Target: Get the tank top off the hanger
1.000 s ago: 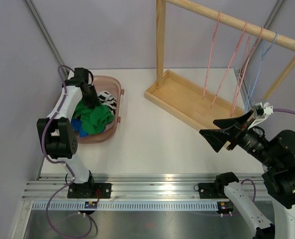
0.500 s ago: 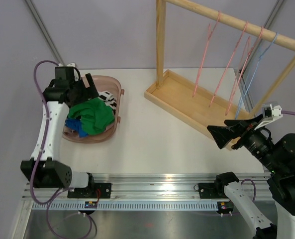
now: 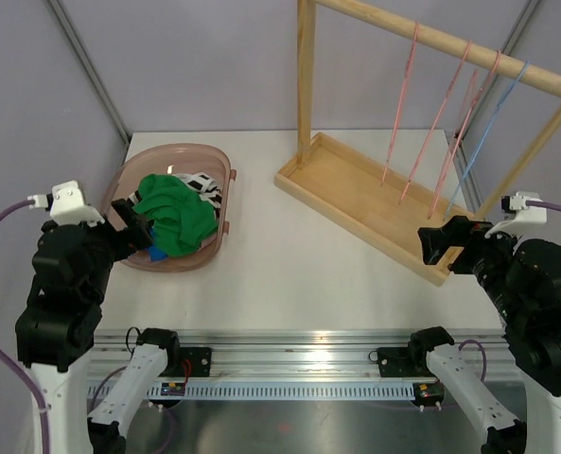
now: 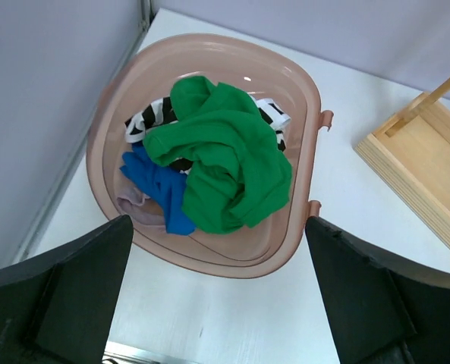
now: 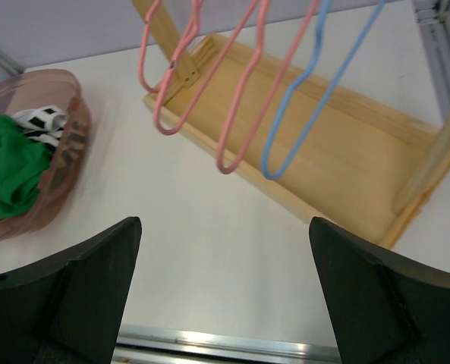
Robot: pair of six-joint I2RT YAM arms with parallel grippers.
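Your left gripper (image 4: 217, 224) is now pulling clear of the pink basket (image 4: 107, 136) it was reaching over a second ago, your right gripper (image 5: 225, 222) is also drawing back, and both are holding their fingers wide apart on nothing. The green tank top (image 4: 225, 159) is lying crumpled on top in that basket, covering a blue cloth (image 4: 160, 189) and a striped one (image 4: 152, 117). The basket is sitting by the table's (image 3: 289, 265) left edge, leaving you open white surface up to the wooden tray (image 3: 356, 189).

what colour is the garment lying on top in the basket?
Green garment, best seen in the left wrist view.
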